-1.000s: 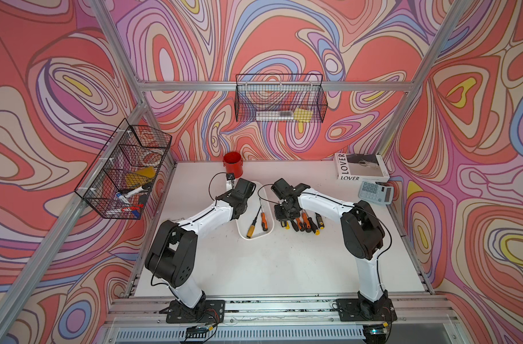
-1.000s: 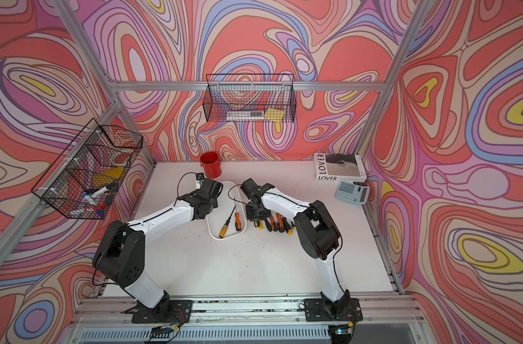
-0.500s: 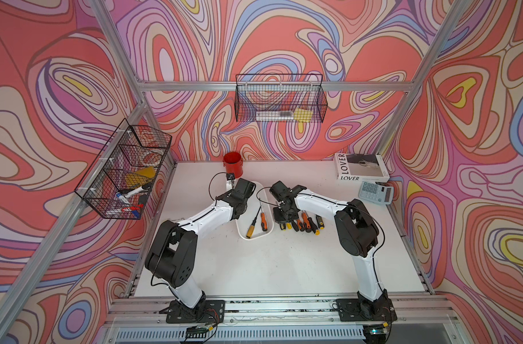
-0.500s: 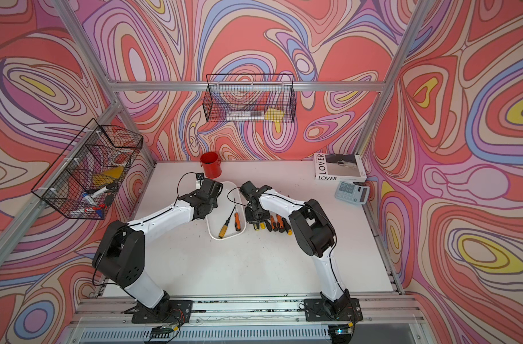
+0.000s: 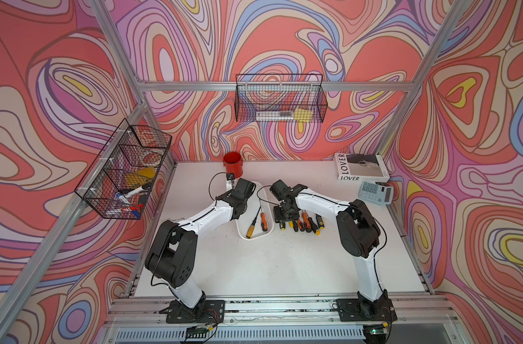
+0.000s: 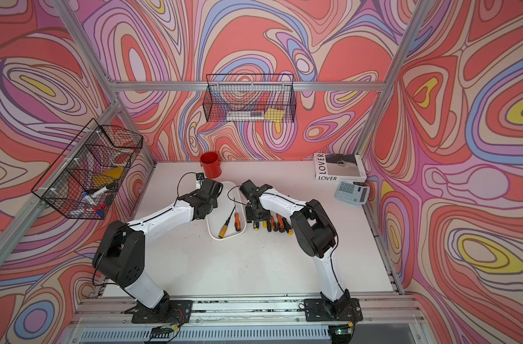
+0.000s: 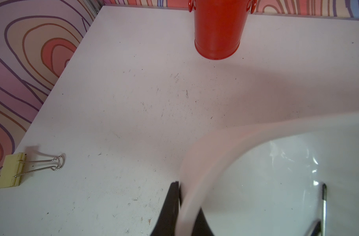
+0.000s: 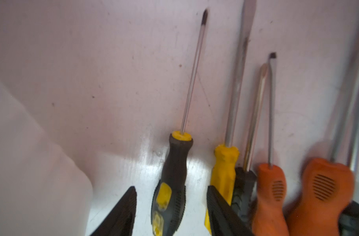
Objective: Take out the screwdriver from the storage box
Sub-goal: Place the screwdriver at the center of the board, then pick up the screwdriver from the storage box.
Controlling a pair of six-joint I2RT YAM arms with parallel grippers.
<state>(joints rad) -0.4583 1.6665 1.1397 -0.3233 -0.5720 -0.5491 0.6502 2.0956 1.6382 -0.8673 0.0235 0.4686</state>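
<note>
The storage box (image 5: 242, 226), a shallow white plastic tub with rounded corners, stands on the table with its long axis running 12 to 6 o'clock in both top views. Inside lie a yellow-handled screwdriver (image 5: 250, 230) and an orange-and-black screwdriver (image 5: 263, 222), handles toward 6. Just outside, at its 3 o'clock, a black-and-yellow screwdriver (image 8: 173, 179) lies on the table, first in a row of perhaps six.

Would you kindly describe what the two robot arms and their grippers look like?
Both the left arm and right arm have white tubular links, bulky black joint housings and black base plates; thin black cables loop near the wrists. The left gripper and right gripper have plain black tapering fingers.
</note>
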